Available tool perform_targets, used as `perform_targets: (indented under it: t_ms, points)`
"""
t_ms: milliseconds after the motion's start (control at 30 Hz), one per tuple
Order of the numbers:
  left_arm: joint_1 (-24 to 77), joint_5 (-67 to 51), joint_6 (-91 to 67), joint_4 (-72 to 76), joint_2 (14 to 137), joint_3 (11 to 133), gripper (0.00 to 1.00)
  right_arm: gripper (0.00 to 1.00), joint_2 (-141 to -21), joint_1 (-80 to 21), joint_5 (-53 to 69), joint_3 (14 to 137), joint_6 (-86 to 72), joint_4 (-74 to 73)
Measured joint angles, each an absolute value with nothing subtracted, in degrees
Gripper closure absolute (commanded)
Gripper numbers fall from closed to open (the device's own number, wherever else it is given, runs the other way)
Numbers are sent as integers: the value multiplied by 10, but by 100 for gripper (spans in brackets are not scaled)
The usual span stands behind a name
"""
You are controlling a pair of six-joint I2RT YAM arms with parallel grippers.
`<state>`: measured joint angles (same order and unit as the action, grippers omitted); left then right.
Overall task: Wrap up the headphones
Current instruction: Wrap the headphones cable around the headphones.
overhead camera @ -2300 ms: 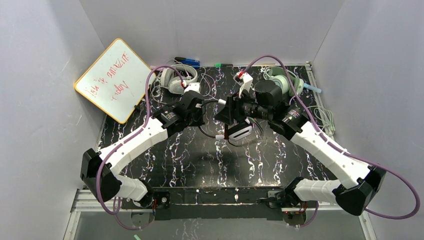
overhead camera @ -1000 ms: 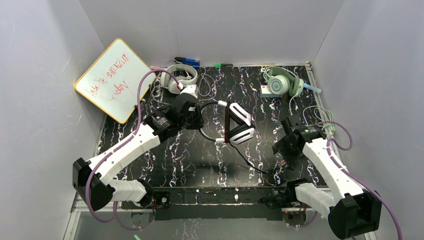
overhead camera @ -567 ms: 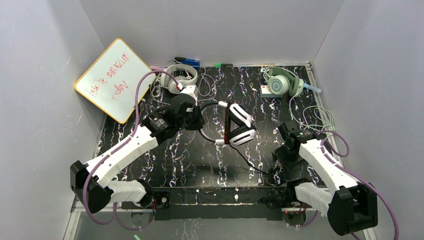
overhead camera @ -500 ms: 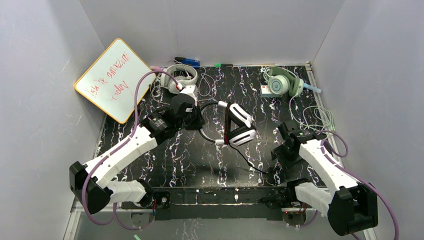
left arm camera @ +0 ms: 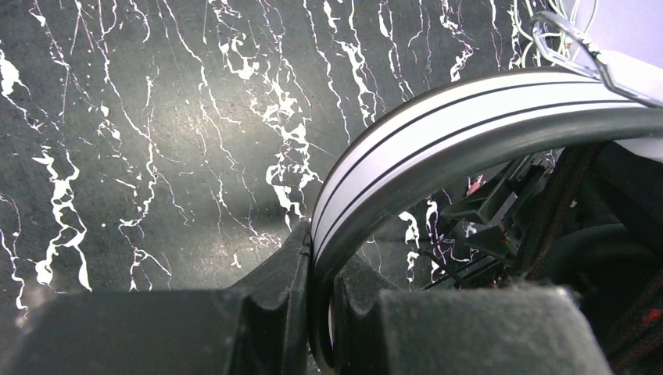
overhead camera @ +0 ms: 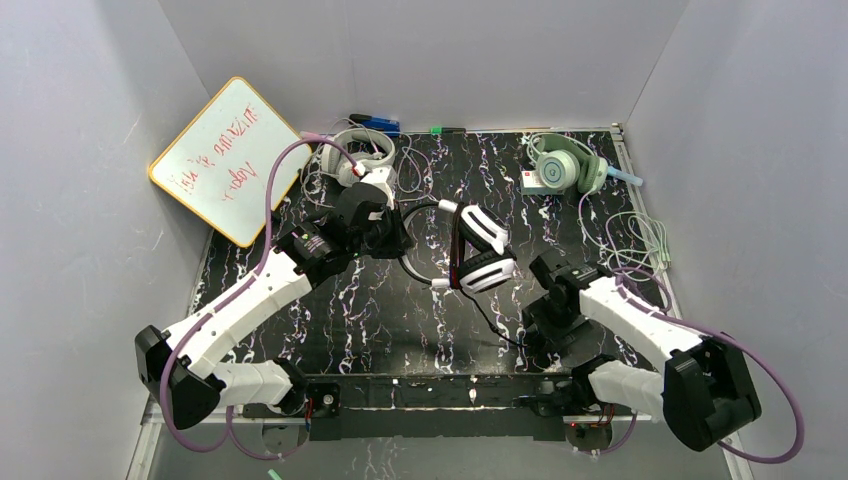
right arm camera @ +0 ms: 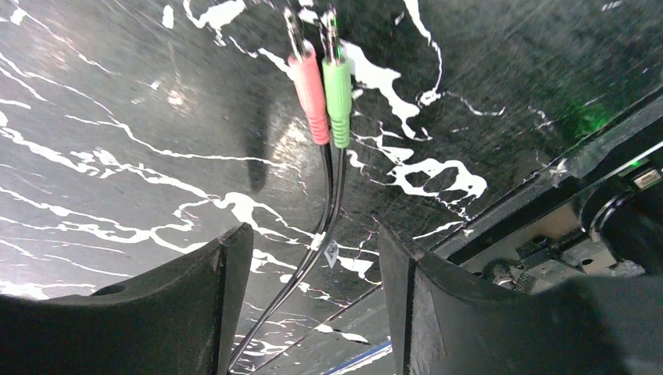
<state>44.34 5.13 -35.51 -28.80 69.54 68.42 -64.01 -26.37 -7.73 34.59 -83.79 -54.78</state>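
Note:
The black-and-white headset [overhead camera: 478,250] is held up over the table's centre. My left gripper [overhead camera: 392,232] is shut on its headband [left arm camera: 469,117], and the jaws [left arm camera: 320,269] pinch the striped band. Its black cable [overhead camera: 497,327] trails toward the front and ends in a pink and a green plug [right arm camera: 322,94]. My right gripper [overhead camera: 548,328] is open and empty, low over that cable [right arm camera: 324,226], with a finger on each side and not touching it. The mint-green headset [overhead camera: 565,170] sits at the back right with its pale cable [overhead camera: 640,235]. The light grey headset [overhead camera: 355,155] sits at the back left.
A whiteboard [overhead camera: 225,155] leans at the back left. A small white box with a red label [overhead camera: 533,181] lies beside the mint-green headset. Markers [overhead camera: 375,123] lie along the back wall. The table's metal front edge [right arm camera: 547,180] is just beyond the plugs.
My right arm left the black-and-white headset, swung out to the right, then came down and in over the cable's plug end. My left gripper kept hold of the headband.

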Motion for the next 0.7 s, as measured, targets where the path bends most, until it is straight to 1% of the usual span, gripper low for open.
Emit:
perform_targets:
  t_ms: [133, 333, 400, 433, 467, 533, 567, 600, 700]
  points:
    - [443, 41, -359, -288, 695, 684, 100, 32, -645, -314, -75, 332, -884, -540]
    - [443, 27, -367, -290, 695, 687, 100, 42, -661, -364, -74, 320, -945, -528]
    - [443, 21, -368, -291, 695, 691, 100, 53, -664, -373, -74, 318, -963, -523]
    - [443, 18, -369, -291, 695, 692, 100, 62, -664, -376, -73, 317, -971, -520]
    - [443, 15, -369, -291, 695, 694, 100, 75, -665, -380, -72, 317, -975, -519]
    - [443, 6, -371, -290, 695, 696, 100, 81, -671, -387, -63, 316, -988, -516]
    - [442, 3, -371, -290, 694, 697, 100, 88, -672, -390, -58, 316, -992, -514]
    - [442, 0, -371, -291, 694, 697, 100, 99, -672, -392, -55, 314, -998, -514]
    - [440, -13, -371, -291, 694, 699, 100, 99, -657, -395, -57, 311, -1005, -513]
